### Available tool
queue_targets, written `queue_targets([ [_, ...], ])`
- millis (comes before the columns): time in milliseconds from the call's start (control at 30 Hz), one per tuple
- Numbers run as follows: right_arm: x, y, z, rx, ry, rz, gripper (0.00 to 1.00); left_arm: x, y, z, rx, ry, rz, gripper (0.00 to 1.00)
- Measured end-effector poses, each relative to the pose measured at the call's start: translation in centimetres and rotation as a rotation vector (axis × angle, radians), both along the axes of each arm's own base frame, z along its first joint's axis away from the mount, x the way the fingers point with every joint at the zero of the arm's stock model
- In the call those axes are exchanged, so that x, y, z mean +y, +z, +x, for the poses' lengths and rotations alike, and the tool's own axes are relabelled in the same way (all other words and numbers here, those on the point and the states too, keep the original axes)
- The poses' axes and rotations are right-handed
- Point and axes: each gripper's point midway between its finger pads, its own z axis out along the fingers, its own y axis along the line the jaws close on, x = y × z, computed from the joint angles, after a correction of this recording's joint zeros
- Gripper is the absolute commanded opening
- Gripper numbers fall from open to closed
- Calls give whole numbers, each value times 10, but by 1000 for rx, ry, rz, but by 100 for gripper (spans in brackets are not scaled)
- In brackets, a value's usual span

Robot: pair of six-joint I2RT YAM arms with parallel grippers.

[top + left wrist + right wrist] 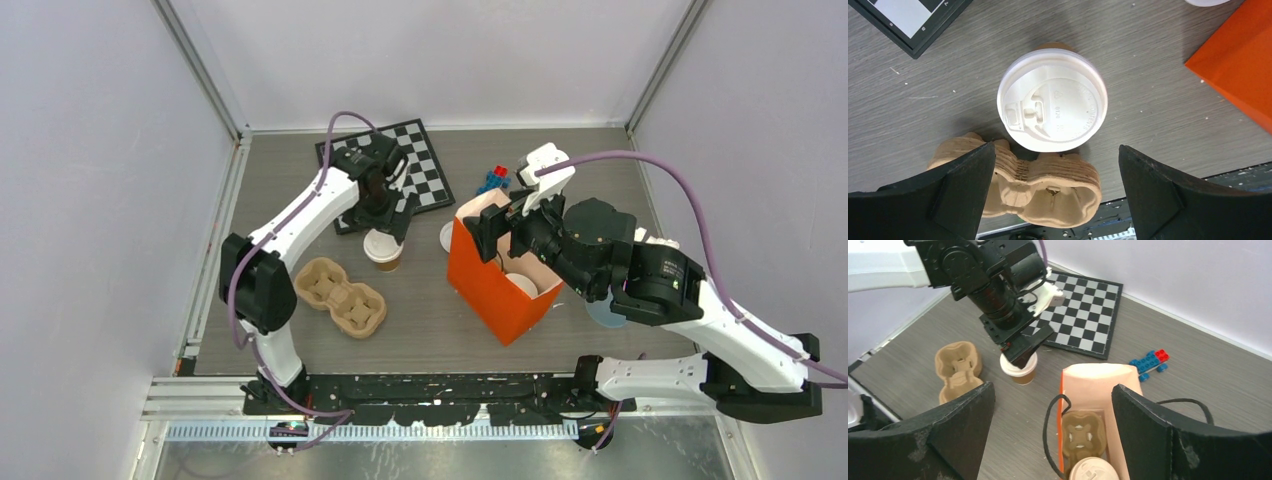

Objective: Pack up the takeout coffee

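One takeout coffee cup [383, 250], brown paper with a white lid [1052, 102], stands on the table beside the tan pulp tray [340, 296]. My left gripper [392, 222] hangs open just above it, and the lid sits ahead of the wide-spread fingers [963, 185]. A second lidded cup [1093, 471] sits in another pulp tray [1082, 432] at the bottom of the orange paper bag [497, 290]. My right gripper [1053, 390] is open over the bag's mouth, holding nothing.
A chessboard [420, 165] lies at the back, with a small blue and red brick toy [492, 180] to its right. A loose white lid [446, 237] lies to the left of the bag. A pale blue tumbler [603, 315] stands under the right arm. The bag's black handles [1050, 435] hang outside.
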Motion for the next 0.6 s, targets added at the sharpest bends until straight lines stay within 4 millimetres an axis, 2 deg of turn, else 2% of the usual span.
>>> queue_targets([
  [300, -8, -1, 7, -42, -39, -68, 93, 15, -27, -9, -79, -10, 22, 94],
  [600, 2, -11, 12, -40, -34, -121, 93, 8, -18, 1, -222, -24, -59, 93],
])
